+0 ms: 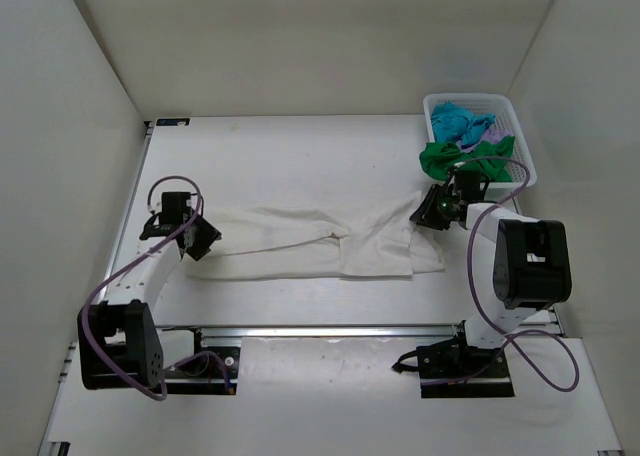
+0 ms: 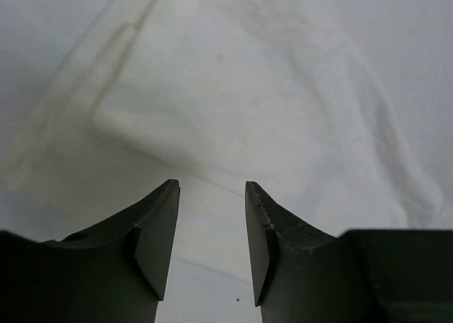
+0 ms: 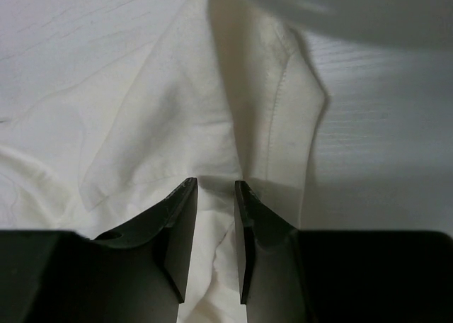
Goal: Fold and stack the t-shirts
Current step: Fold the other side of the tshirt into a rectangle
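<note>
Lying limp and light, the cream t-shirt [image 1: 300, 244] wants pinching at its left and right ends, where the left gripper [image 2: 211, 188] and right gripper [image 3: 215, 183] hover spread and empty.

walls [image 1: 300, 36]: plain cream | table [image 1: 300, 156]: white | light: even

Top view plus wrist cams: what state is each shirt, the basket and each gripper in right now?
cream-white t-shirt: folded over into a long strip, wrinkled.
green t-shirt: crumpled, draped over the basket's near rim.
turquoise t-shirt: crumpled in the basket.
lilac t-shirt: crumpled in the basket, mostly hidden.
basket: upright, holding shirts.
left gripper: open, above cream cloth.
right gripper: narrowly open, above cream cloth.
</note>
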You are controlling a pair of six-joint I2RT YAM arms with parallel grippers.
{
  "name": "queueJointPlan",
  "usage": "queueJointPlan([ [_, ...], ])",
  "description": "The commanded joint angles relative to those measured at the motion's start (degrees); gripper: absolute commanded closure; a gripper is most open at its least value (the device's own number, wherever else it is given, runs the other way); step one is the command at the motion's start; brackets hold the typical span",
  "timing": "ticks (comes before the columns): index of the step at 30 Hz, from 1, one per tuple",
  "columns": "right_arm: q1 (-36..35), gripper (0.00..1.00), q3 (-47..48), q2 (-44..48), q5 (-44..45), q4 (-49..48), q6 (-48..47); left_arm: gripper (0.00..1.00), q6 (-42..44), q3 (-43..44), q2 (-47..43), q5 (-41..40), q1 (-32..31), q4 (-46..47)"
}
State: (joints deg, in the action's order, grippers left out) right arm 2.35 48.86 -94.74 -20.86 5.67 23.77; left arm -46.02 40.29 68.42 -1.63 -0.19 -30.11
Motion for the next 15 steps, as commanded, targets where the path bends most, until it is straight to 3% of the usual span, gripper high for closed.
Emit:
queueJointPlan([
  [1, 1.3, 0.75, -1.4, 1.7, -2.5, -2.7, -1.0, 0.49, -1.8, -1.4, 0.4, -1.1, 5.6, 0.2],
  [9, 2.0, 0.75, -2.6, 4.0, -4.0, -3.2, 0.2, 0.57, -3.3, -4.9, 1.1, -1.6, 9.8, 0.0],
  [15, 1.7, 0.75, -2.5, 5.7, -4.1, -1.6, 0.0, 0.57, -3.0, -6.2, 2.2, -2.3, 10.9, 3.0],
])
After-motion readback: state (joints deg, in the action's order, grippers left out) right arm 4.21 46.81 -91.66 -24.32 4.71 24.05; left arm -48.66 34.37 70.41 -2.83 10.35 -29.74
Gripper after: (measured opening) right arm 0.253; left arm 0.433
